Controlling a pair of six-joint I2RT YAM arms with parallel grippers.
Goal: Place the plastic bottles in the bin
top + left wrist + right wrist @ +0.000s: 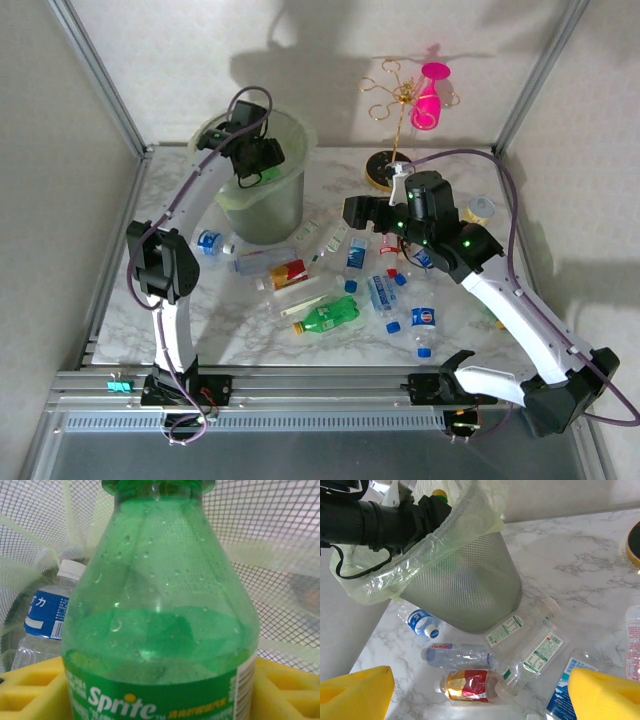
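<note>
Left wrist view: green Sprite bottle (160, 605) within left end effector (160, 690) (grip uncertain); right end effector (480, 695) spread apart.

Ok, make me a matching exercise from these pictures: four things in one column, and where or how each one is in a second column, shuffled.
1. Sprite bottle
2. pink goblet
3. red-labelled bottle
4. right gripper

A. hanging on the gold wire stand
B. lying on the table
C. inside the bin
D. open, nothing between its pads

Pairs: 1-C, 2-A, 3-B, 4-D
</note>
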